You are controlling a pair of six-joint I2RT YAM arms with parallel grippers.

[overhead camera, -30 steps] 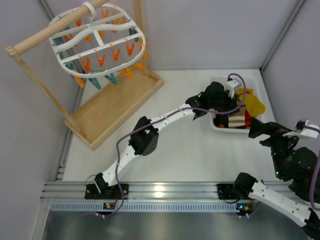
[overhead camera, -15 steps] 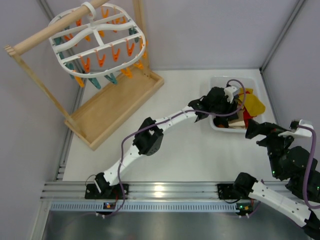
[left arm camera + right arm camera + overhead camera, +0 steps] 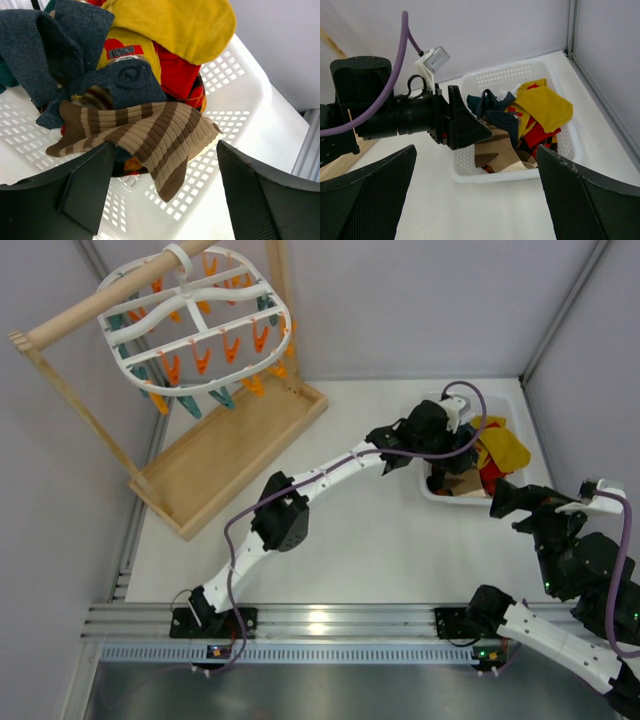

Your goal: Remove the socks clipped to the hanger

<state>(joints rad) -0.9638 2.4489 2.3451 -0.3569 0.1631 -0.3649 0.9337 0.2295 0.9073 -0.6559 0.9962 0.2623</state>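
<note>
Left arm runs from its base on a long diagonal across the table to the left side of the basket, elbow low and well short of the basket, wrist bent so the tool points in over the basket's left rim. Left gripper stands wide and holds nothing. Between its fingers, lower down in the basket, I see the striped sock lying on top of the pile; I cannot tell whether either finger touches it. The socks sit heaped inside the basket: a mustard sock at the back of the pile, draped towards the basket's far-right wall, a red sock under it, and a dark sock bunched on the left of the heap. Right arm is folded up on itself to the near right of the basket, forearm raised, tool aimed at the basket's near side. Right gripper is wide too, empty, hanging clear of the basket's near rim. The hanger is well away to the far left of the basket, tilted, hooked on a wooden rod, with orange and teal clips dangling under it.
</note>
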